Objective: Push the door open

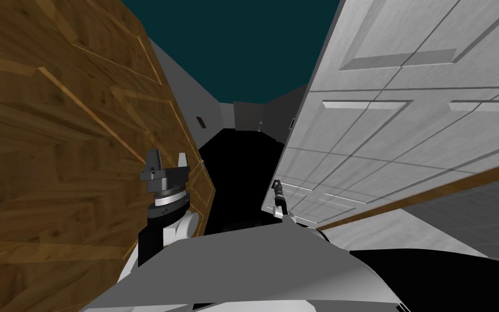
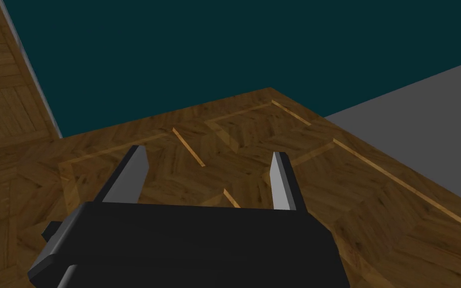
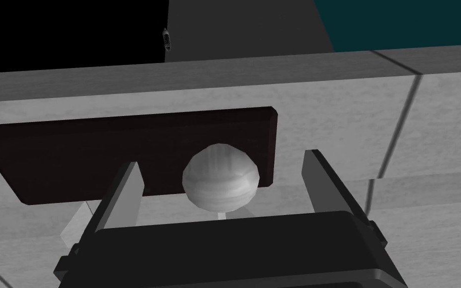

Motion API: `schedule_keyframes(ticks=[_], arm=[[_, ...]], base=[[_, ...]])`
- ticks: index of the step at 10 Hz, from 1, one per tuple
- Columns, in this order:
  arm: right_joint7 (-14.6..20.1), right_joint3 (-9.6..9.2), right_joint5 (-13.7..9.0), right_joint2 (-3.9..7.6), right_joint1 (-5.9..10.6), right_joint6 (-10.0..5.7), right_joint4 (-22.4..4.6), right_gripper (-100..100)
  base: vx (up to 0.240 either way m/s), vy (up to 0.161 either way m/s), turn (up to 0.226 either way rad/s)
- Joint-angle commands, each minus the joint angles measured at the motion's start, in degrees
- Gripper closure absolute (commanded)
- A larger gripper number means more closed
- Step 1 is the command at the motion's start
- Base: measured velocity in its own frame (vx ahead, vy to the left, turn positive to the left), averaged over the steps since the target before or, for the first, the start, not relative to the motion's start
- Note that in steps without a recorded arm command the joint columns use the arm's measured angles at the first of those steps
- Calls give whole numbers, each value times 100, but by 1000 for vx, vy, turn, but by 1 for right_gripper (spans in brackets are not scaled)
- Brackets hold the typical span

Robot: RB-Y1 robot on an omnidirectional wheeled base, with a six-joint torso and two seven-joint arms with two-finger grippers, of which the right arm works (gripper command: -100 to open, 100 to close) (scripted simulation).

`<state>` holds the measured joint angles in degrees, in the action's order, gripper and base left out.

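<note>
To my left I see a brown wood-panelled surface (image 1: 53,135) with lighter inlaid strips. Beyond it, a grey wall (image 1: 189,89) carries a small dark frame (image 1: 201,122). Ahead lies a black area (image 1: 237,173), with a far grey wall (image 1: 247,116) behind it and flat teal (image 1: 232,43) above.

Light is flat and rather dim. My head view splays hard at its corners. The pale door (image 1: 405,119) reads brightest; its knob (image 3: 220,175) shows soft shading.
</note>
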<state>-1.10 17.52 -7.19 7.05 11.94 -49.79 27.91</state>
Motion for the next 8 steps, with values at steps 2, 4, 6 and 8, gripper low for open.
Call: schedule_keyframes(ticks=[2, 4, 6, 8], arm=[[1, 1, -1, 4, 2, 12, -2, 100], [1, 1, -1, 4, 2, 12, -2, 100], [1, 1, -1, 4, 2, 12, -2, 100], [-32, 85, -54, 26, -19, 25, -22, 100]], base=[[-26, 12, -1], [-19, 7, -1], [-4, 2, -1], [126, 10, -32]])
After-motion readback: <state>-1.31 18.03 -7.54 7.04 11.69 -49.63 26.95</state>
